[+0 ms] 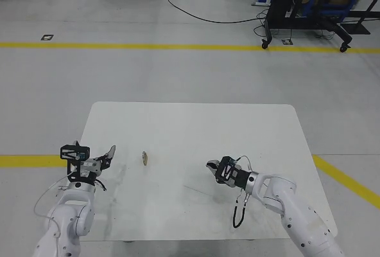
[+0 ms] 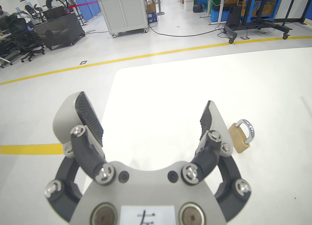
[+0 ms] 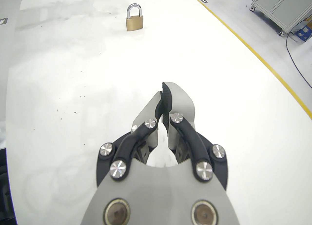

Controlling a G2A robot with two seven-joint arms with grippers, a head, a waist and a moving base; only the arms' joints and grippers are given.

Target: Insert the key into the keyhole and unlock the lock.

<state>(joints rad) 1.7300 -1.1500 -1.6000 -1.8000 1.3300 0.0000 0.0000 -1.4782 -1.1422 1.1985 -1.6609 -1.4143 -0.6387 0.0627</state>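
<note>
Padlock [image 3: 134, 21] upright on table [image 1: 241, 128], left of middle, shackle up; keyhole likely underneath. Left gripper [image 2: 146, 104] at left edge, spread, raised well above table, left of padlock with a clear gap, probably to steady its body. Right gripper [image 3: 164, 89] nearer near edge, well apart, pressed together; key inside: cannot tell.

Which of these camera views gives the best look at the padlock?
The right wrist view: the padlock stands upright and faces the camera, brass body and silver shackle both clear, nothing in front. The left wrist view shows the padlock at a slant, narrower. The top view shows it only as a tiny shape.
</note>
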